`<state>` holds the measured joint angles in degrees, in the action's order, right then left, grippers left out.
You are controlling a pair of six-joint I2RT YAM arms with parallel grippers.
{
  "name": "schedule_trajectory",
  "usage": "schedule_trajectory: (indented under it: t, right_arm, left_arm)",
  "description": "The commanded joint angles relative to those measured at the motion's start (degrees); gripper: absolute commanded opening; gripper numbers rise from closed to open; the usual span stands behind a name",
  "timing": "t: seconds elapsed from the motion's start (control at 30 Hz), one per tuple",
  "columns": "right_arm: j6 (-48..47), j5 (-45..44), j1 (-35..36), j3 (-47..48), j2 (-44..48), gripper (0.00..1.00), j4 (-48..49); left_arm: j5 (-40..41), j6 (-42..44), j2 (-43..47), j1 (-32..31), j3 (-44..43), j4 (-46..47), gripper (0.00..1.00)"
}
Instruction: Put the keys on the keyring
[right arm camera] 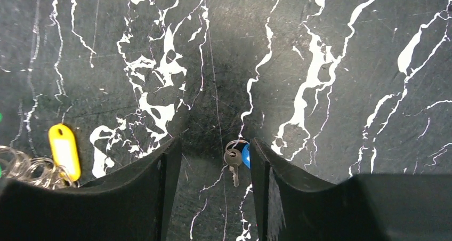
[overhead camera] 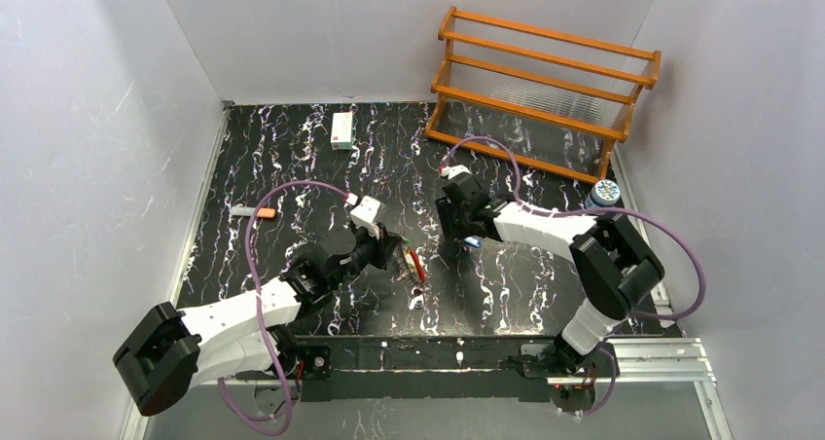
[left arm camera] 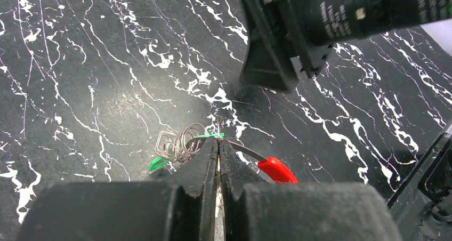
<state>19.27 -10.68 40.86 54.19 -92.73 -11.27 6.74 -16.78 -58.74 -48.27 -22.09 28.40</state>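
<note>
My left gripper (overhead camera: 393,252) is shut on the thin wire of the keyring (overhead camera: 414,264), well above the table. In the left wrist view the gripper (left arm camera: 218,143) pinches the wire just left of the red segment (left arm camera: 277,170). A cluster of small rings (left arm camera: 181,143) and a green tag (left arm camera: 158,162) lie beside the fingertips. My right gripper (overhead camera: 465,234) is open and points down at the table. In the right wrist view the gripper (right arm camera: 213,155) straddles the small key (right arm camera: 233,161) with the blue tag (right arm camera: 245,155), which lies close to the right finger.
A yellow tag (right arm camera: 65,150) and rings of the keyring cluster show at the left of the right wrist view. A small white box (overhead camera: 341,129) lies at the back. An orange-tipped marker (overhead camera: 255,212) lies at the left. A wooden rack (overhead camera: 545,90) stands at the back right.
</note>
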Motion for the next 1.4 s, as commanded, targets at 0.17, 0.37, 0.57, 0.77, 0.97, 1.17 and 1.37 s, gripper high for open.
schedule_trajectory:
  t: [0.17,0.37,0.57,0.77,0.97,1.17,1.37]
  right_arm:
    - [-1.8,-12.4,4.6,5.5,-4.5,0.43,-6.6]
    - [-1.6,-13.7,5.1,6.3,-6.1,0.4,-7.7]
    - [-1.5,-12.2,5.2,7.2,-6.9,0.29,-8.1]
    - [-1.9,-11.6,5.2,7.6,-7.0,0.18,-8.5]
    - [-2.3,-10.8,5.3,8.0,-6.2,0.05,-9.0]
    - [-2.8,-8.5,5.3,8.1,-4.9,0.01,-8.5]
    - [-2.7,-4.8,5.3,7.0,-2.6,0.01,-6.4]
  left_arm:
    - [1.6,-0.7,0.4,-0.2,1.0,3.3,0.0]
    - [1.8,-0.6,0.5,-0.2,0.9,3.4,0.0]
    - [1.7,-0.5,0.5,-0.2,0.7,3.4,0.0]
    - [1.7,-0.1,0.4,-0.2,0.7,3.5,0.0]
    - [1.3,0.8,0.6,-0.2,0.8,3.6,0.0]
    - [0.8,2.0,0.9,-0.2,1.1,3.6,0.0]
    - [-1.1,4.4,1.8,-0.2,1.7,3.6,0.0]
